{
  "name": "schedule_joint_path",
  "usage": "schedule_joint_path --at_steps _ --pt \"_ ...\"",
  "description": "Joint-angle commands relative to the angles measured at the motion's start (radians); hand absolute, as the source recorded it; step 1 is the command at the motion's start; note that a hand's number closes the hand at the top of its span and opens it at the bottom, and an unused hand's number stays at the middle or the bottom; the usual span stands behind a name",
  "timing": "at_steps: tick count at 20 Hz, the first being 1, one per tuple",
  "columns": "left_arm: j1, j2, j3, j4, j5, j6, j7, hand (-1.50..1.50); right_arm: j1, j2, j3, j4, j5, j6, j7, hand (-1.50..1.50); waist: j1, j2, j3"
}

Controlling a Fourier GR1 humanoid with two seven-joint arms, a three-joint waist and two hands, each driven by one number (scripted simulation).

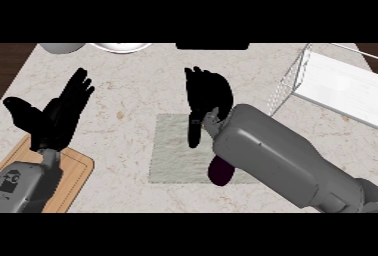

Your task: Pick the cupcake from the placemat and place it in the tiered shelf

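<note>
The right hand (208, 95) hovers over the grey placemat (177, 150) at the middle of the surface (125, 90), fingers straight and released, grasping nothing. Its grey forearm covers most of the mat's right side. A dark purple shape, probably the cupcake (221, 174), peeks out beneath the forearm at about 5 o'clock on the mat; most of it is hidden. The left hand (55, 112) rests open at 9 o'clock, fingers up, above a wooden board (74, 175). The wire tiered shelf (325, 82) stands at 2 o'clock. The cupcake is likely light, soft on top and easily crushed, so the sides of its base look the safest place to take hold.
</note>
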Motion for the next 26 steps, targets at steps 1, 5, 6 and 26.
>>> schedule_joint_path --at_steps 1,5,6,26 --pt "0.010 -0.005 0.004 -0.016 -0.023 0.013 0.005 0.00 -0.034 0.027 -0.013 -0.020 -0.002 0.118 0.191 -1.50 -0.010 -0.004 0.001" --pt "0.052 -0.015 -0.001 -0.062 -0.026 0.002 0.002 0.00 -0.033 0.065 0.004 0.084 0.033 0.129 0.148 -1.50 0.002 -0.002 0.001" --pt "0.018 -0.012 0.015 -0.027 -0.021 0.000 0.024 0.00 0.015 0.061 0.026 0.034 0.046 0.119 0.167 -1.50 -0.011 -0.002 0.001" --pt "0.071 -0.052 0.058 -0.102 -0.083 -0.040 0.046 0.00 0.202 0.097 -0.073 0.107 0.271 0.104 -0.004 -1.50 -0.004 -0.001 0.001"
